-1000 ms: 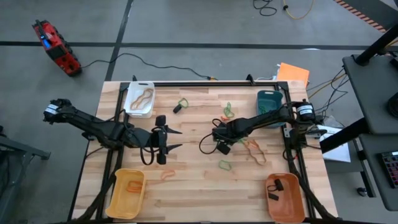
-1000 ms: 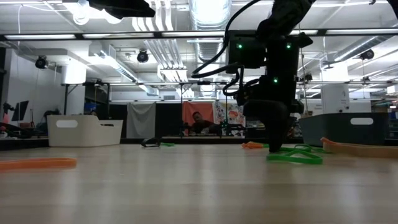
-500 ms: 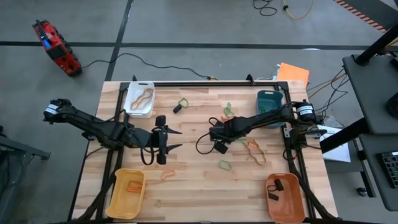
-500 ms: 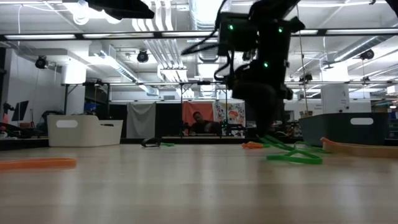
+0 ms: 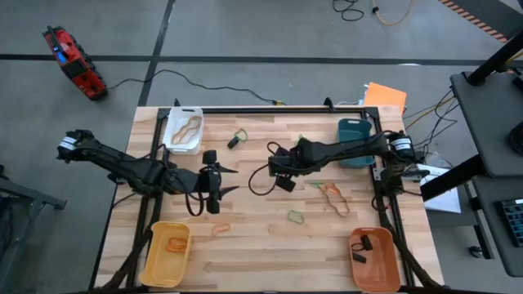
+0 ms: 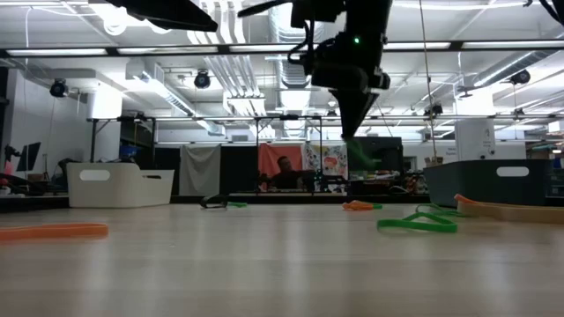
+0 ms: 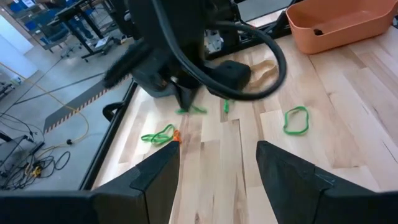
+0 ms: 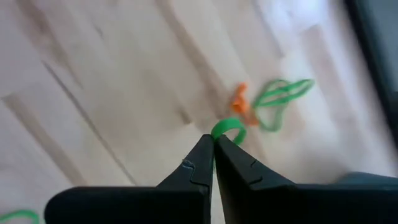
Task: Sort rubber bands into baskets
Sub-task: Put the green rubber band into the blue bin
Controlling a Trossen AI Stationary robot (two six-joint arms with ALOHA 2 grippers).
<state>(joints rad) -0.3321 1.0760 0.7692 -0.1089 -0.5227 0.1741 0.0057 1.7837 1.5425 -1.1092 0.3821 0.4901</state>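
A green rubber band (image 8: pixel 227 129) is pinched between the pressed-together fingers of the right hand (image 8: pixel 213 144), which is raised above the middle of the tabletop (image 5: pixel 253 237), near the teal basket (image 5: pixel 355 131). The left hand (image 5: pixel 230 180) is held spread over the tabletop's left half. Other bands are scattered on the wood.

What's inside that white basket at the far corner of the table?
From above, the white basket holds one tan rubber band, lying in a wavy loop. In the low view its solid wall hides everything inside, so only the overhead camera shows it.
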